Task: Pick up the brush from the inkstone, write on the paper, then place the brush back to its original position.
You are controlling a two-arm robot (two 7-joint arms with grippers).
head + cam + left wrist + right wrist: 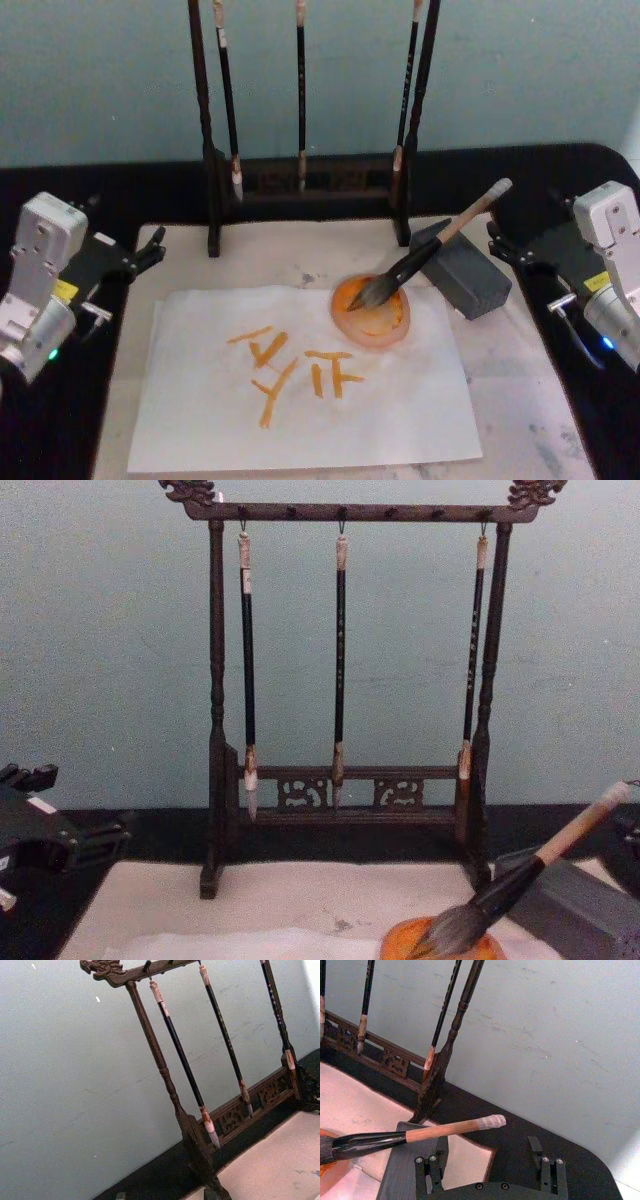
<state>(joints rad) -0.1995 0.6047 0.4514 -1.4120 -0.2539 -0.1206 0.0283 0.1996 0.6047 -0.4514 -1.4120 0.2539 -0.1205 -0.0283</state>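
**Resting arrangement of the writing set.** The brush (420, 255) lies at a slant. Its bushy grey tuft sits in a shallow orange dish (372, 318), and its black lower shaft leans on the upper edge of the grey inkstone block (468, 278). The tan handle points up and away toward the robot's right. This prop keeps the wet tuft over the dish and off the sheet, and it leaves the handle raised and free for a grasp from the right.

The paper (300, 410) lies flat in front of the dish, whose near edge overlaps the paper's far right corner. The paper carries several orange strokes, so the writing step appears to be done and the brush is at rest.

The left gripper (152, 252) is parked at the left edge of the mat, well apart from the paper. Its fingers are spread and hold nothing. The right gripper (489, 1147) is parked to the right of the inkstone block, near the handle end but not touching it. Its fingers are wide apart and it holds nothing.

**Surface and room.** A cream felt mat (180, 262) with faint grey smudges lies under the paper and sits on a black bench (100, 190). At the back edge of the mat stands a dark carved wooden rack (340, 512) from which three thin brushes (340, 650) hang tip down, clear of the work. Behind the rack is a plain pale blue-green wall (110, 630).
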